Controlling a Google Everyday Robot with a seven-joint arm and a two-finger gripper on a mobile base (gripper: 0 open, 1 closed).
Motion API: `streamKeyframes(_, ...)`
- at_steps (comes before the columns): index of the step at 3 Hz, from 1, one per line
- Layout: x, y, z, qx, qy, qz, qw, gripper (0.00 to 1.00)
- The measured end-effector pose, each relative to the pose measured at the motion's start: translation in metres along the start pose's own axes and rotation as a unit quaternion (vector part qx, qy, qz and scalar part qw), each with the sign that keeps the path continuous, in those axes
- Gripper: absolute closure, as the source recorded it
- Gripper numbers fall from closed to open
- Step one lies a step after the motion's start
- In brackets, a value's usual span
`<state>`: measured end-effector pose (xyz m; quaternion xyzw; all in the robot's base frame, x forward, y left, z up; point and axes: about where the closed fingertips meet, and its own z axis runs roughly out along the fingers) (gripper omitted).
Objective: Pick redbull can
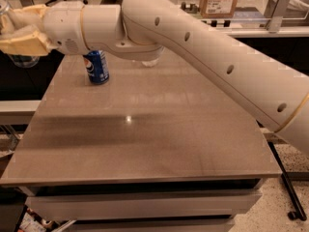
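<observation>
Beyond the grey table's (145, 144) far-left corner, I am seeing the gripper (13, 32) held in the air, its tan fingers clenched around the redbull can (4, 7), whose silver top is showing above them. Under the wrist, a blue Pepsi can (98, 66) is standing upright on the table.

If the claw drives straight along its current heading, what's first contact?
The claw points left. Nothing in view looks to be in line beyond the redbull can it holds by the frame's left edge; depth is unclear.
</observation>
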<state>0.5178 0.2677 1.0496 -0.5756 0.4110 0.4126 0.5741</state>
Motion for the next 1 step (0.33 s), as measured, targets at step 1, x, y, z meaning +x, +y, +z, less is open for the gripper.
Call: streamKeyframes(1, -0.0011, -0.001, -0.0003, 0.001, 0.0, 0.0, 1.0, 1.0)
